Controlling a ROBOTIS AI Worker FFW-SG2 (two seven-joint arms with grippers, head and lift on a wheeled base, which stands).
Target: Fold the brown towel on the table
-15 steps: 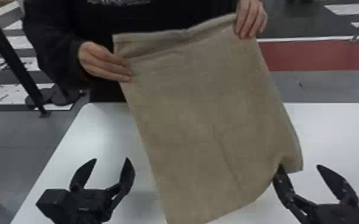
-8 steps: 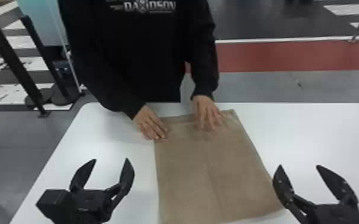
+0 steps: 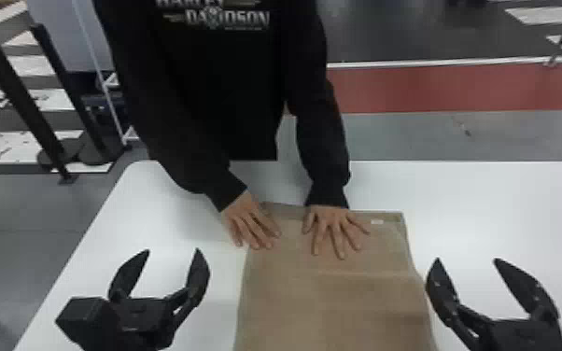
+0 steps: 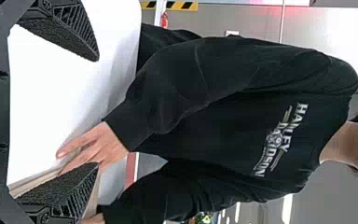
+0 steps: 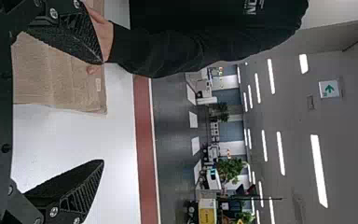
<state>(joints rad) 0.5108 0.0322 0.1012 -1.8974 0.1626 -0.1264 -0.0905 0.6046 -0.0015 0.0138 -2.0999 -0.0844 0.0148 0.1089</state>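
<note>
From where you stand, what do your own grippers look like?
Both the left gripper and the right gripper are matte black. Each has two flat, leaf-shaped fingers tapering to points, with rough inner faces and ribbed sides. Silvery screws sit at the base of the right gripper's fingers.

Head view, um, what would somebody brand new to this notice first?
Probably the person's hands, spread on the far end of the brown towel, which lies on the white table. Next, the two black claws framing it nearer the robot: the left claw off the towel's left side, the right claw off its right, both open.
</note>
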